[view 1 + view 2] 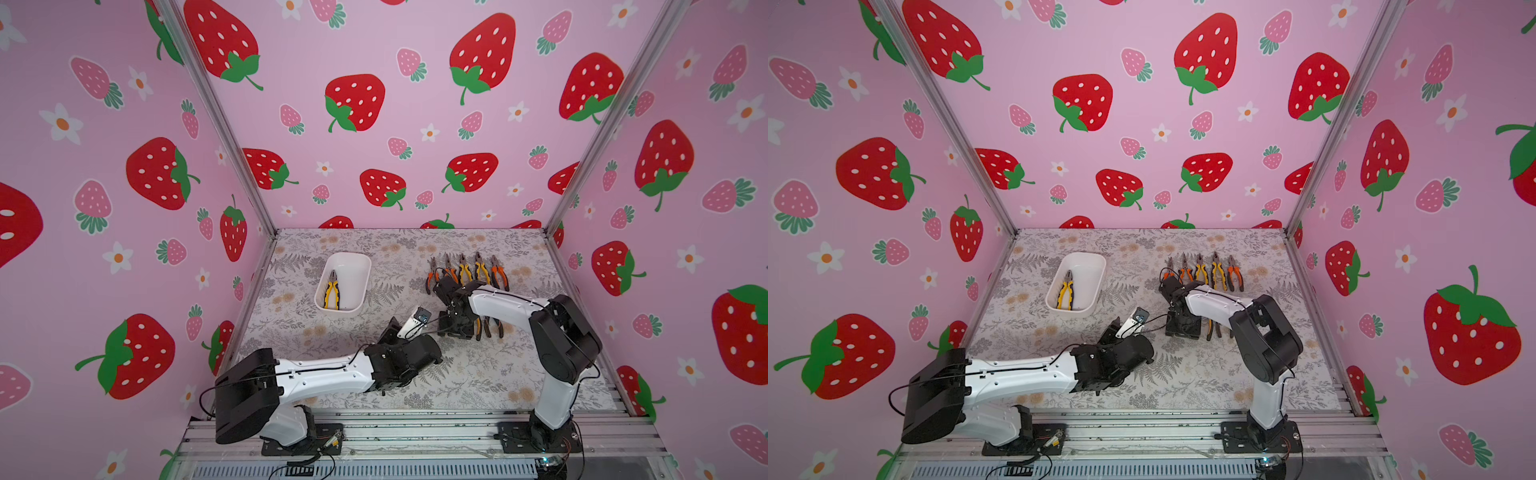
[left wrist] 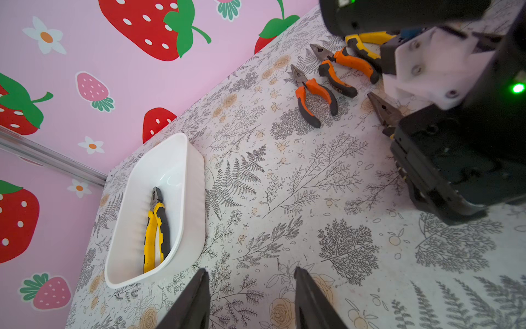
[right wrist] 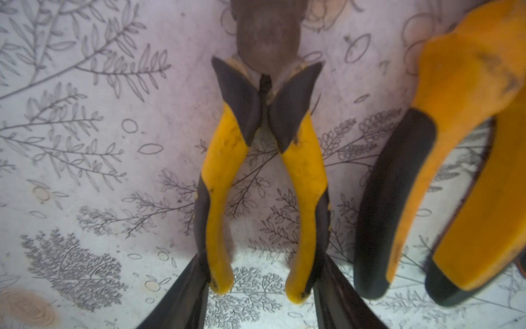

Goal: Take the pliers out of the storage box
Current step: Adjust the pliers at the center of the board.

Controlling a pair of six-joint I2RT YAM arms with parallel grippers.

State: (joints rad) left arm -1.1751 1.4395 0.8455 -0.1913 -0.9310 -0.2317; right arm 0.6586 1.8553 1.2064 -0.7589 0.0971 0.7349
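Left wrist view: last pliers (image 2: 156,228) lie in the box (image 2: 196,182), long axis along it, handles toward the left hand (image 2: 252,296), which is spread, empty and nearer. Right hand (image 3: 262,267) pinches the handle ends of a yellow pair (image 3: 216,185) on the tabletop (image 3: 85,171), well apart from the box

Robot test booth; strawberry-print panels (image 1: 353,158) on aluminium posts (image 1: 224,126) wall in the floral tabletop (image 2: 284,199) under the left gripper (image 2: 250,275).

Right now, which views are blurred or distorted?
Right wrist view: soft throughout, yellow pliers and orange handle blurred up close. Left wrist view: box sharp, small glare inside. Both top views: wide-angle stretch on walls, table sharp.
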